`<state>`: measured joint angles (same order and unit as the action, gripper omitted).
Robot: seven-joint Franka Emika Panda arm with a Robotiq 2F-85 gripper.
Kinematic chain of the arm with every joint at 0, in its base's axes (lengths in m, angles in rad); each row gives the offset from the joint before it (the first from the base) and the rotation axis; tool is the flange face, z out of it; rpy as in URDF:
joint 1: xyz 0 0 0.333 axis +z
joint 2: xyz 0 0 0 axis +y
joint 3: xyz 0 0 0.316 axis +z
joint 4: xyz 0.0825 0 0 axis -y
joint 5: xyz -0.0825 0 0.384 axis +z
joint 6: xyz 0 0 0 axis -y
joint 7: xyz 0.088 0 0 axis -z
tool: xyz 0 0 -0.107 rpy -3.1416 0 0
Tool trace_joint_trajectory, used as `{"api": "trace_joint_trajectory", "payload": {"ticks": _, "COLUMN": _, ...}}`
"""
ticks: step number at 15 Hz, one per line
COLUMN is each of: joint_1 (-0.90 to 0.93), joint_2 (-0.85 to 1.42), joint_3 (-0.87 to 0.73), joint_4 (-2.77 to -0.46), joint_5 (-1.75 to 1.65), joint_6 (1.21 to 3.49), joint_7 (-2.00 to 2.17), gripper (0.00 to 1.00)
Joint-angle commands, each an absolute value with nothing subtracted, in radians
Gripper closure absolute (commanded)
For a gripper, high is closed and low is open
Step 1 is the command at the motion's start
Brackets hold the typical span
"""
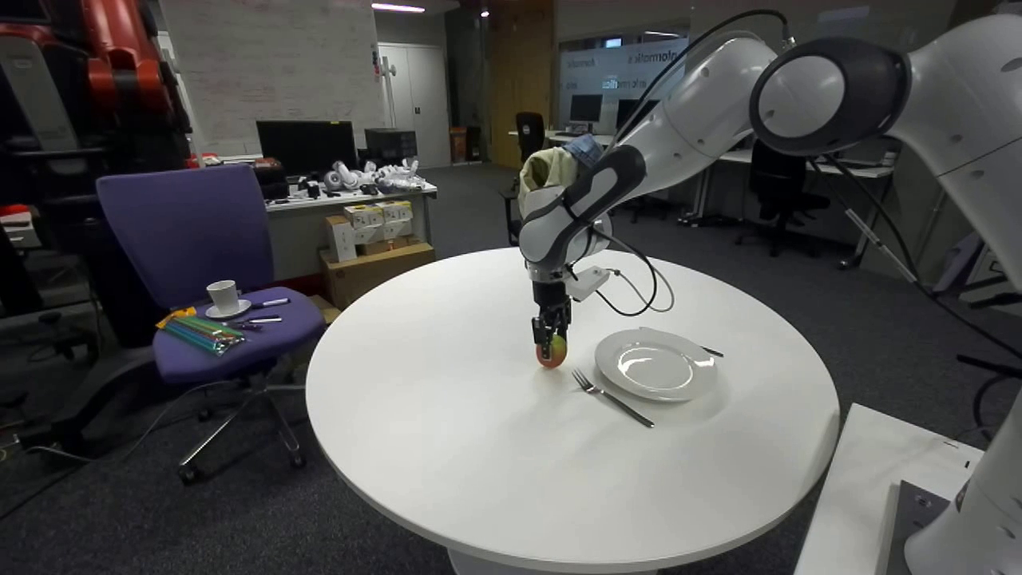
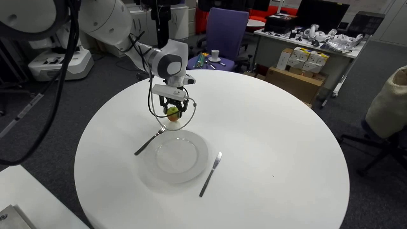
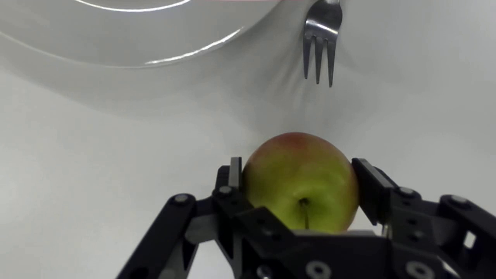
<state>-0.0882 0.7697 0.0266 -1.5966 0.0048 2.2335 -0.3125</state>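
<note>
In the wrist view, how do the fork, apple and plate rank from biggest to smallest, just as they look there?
1. Plate: largest, even cut off by the picture's edges.
2. Apple: next, though nearness to the camera may enlarge it.
3. Fork: smallest; its handle is out of frame.

We'd call this a robotics lab w/ an office feel: we've got a white robot arm (image 1: 703, 112), a red robot (image 1: 121, 57) too, a whiteboard (image 1: 279, 76) w/ faint marks, PC monitor (image 1: 307, 148), purple swivel chair (image 1: 188, 235), stacked boxes (image 2: 298, 64), dark carpet (image 1: 471, 208) & glass partition (image 1: 595, 73) w/ lettering in the bkgd.
</note>
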Motion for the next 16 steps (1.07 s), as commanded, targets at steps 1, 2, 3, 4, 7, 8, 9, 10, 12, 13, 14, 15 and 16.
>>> {"api": "trace_joint_trajectory", "payload": {"ticks": 1, "joint_1": -0.076, "joint_2": 0.773, "joint_3": 0.018, "joint_4": -1.555, "joint_5": -0.024, "joint_6": 2.190, "joint_7": -0.288, "gripper": 0.52}}
{"api": "trace_joint_trajectory", "payload": {"ticks": 2, "joint_1": -0.078, "joint_2": 0.774, "joint_3": 0.020, "joint_4": -1.553, "joint_5": -0.022, "joint_6": 2.192, "joint_7": -0.291, "gripper": 0.52}}
{"api": "trace_joint_trajectory", "payload": {"ticks": 3, "joint_1": -0.078, "joint_2": 0.776, "joint_3": 0.021, "joint_4": -1.552, "joint_5": -0.021, "joint_6": 2.191, "joint_7": -0.291, "gripper": 0.52}}
{"api": "trace_joint_trajectory", "payload": {"ticks": 4, "joint_1": -0.078, "joint_2": 0.778, "joint_3": 0.021, "joint_4": -1.550, "joint_5": -0.020, "joint_6": 2.192, "joint_7": -0.292, "gripper": 0.52}}
{"api": "trace_joint_trajectory", "payload": {"ticks": 7, "joint_1": -0.074, "joint_2": 0.785, "joint_3": 0.015, "joint_4": -1.546, "joint_5": -0.027, "joint_6": 2.199, "joint_7": -0.287, "gripper": 0.52}}
{"api": "trace_joint_trajectory", "payload": {"ticks": 8, "joint_1": -0.073, "joint_2": 0.788, "joint_3": 0.014, "joint_4": -1.546, "joint_5": -0.028, "joint_6": 2.201, "joint_7": -0.288, "gripper": 0.52}}
{"api": "trace_joint_trajectory", "payload": {"ticks": 9, "joint_1": -0.071, "joint_2": 0.791, "joint_3": 0.010, "joint_4": -1.546, "joint_5": -0.031, "joint_6": 2.202, "joint_7": -0.286, "gripper": 0.52}}
{"api": "trace_joint_trajectory", "payload": {"ticks": 10, "joint_1": -0.071, "joint_2": 0.795, "joint_3": 0.008, "joint_4": -1.547, "joint_5": -0.032, "joint_6": 2.205, "joint_7": -0.286, "gripper": 0.52}}
{"api": "trace_joint_trajectory", "payload": {"ticks": 12, "joint_1": -0.071, "joint_2": 0.803, "joint_3": 0.005, "joint_4": -1.546, "joint_5": -0.039, "joint_6": 2.209, "joint_7": -0.287, "gripper": 0.52}}
{"api": "trace_joint_trajectory", "payload": {"ticks": 13, "joint_1": -0.070, "joint_2": 0.809, "joint_3": 0.003, "joint_4": -1.545, "joint_5": -0.043, "joint_6": 2.210, "joint_7": -0.286, "gripper": 0.52}}
{"api": "trace_joint_trajectory", "payload": {"ticks": 14, "joint_1": -0.071, "joint_2": 0.814, "joint_3": 0.003, "joint_4": -1.542, "joint_5": -0.046, "joint_6": 2.211, "joint_7": -0.287, "gripper": 0.52}}
{"api": "trace_joint_trajectory", "payload": {"ticks": 15, "joint_1": -0.069, "joint_2": 0.817, "joint_3": 0.002, "joint_4": -1.534, "joint_5": -0.050, "joint_6": 2.212, "joint_7": -0.286, "gripper": 0.52}}
{"api": "trace_joint_trajectory", "payload": {"ticks": 16, "joint_1": -0.069, "joint_2": 0.820, "joint_3": 0.002, "joint_4": -1.530, "joint_5": -0.053, "joint_6": 2.212, "joint_7": -0.287, "gripper": 0.52}}
